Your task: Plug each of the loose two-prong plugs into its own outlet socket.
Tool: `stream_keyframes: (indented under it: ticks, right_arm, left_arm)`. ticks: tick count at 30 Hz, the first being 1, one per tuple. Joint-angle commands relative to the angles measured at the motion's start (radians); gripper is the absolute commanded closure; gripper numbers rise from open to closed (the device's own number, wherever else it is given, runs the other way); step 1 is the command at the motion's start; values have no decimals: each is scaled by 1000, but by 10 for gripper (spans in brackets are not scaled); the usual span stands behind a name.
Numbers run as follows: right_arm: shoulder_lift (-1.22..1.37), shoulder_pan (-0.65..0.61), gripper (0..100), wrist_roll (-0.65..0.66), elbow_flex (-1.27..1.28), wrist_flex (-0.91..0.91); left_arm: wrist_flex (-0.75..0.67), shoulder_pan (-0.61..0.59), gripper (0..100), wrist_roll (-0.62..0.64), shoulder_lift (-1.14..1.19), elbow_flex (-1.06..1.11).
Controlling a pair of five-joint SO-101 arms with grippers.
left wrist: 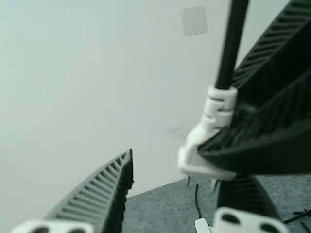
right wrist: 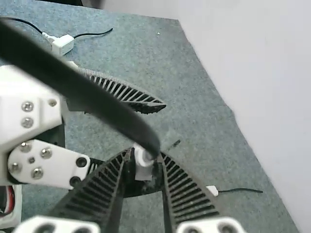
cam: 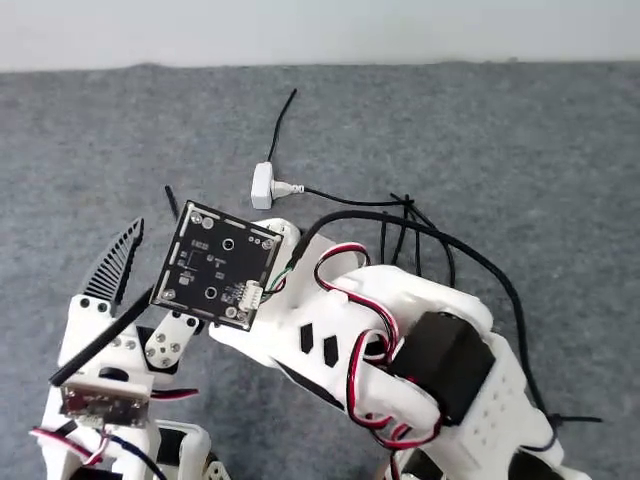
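the right gripper is clenched on a white plug, its two ribbed black fingers pinching the plug's body from either side. the plug is off the grey carpet, held in the air in front of the pale wall. its two thin prongs point down and its thick black cord rises from its top. in the right wrist view that cord runs away from the plug across the white body of the left arm. the left gripper is released, jaws spread wide. its one clearly seen ribbed finger stands well apart from the plug, which hangs in the gap. in the high view the two arms meet near the front of the table, and a square black circuit board on the right arm sits over the spot where the grippers come together. farther toward the wall a white block lies on the carpet, well apart from both grippers. a thin black wire leaves one end toward the wall and a second cord leaves the other end toward the right arm. i cannot tell whether this block is a plug or a socket. a smaller white piece with a short black wire lies on the carpet beyond the right gripper, near the foot of the wall.
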Motion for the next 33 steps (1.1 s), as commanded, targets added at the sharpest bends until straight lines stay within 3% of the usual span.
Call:
stream_keyframes:
  ticks: [1, 8, 19, 26, 29, 33]
  right_arm:
    - [-25, -8, 988, -12, -55, 27]
    - [-25, -10, 988, -14, -57, 65]
    - [-25, -10, 988, -15, -57, 64]
    - [15, -10, 988, -26, -52, 44]
    - [70, -10, 988, -35, -54, 44]
    - [179, -8, 989, -31, -54, 30]
  left_arm:
    - [-32, -8, 728, -11, -17, -21]
    - [-31, -86, 728, -9, -17, -19]
    - [20, -83, 728, -6, -17, -1]
    - [103, -97, 728, -20, -15, 197]
    - [91, -195, 725, -48, -15, 269]
    - [44, -463, 724, -58, -12, 302]
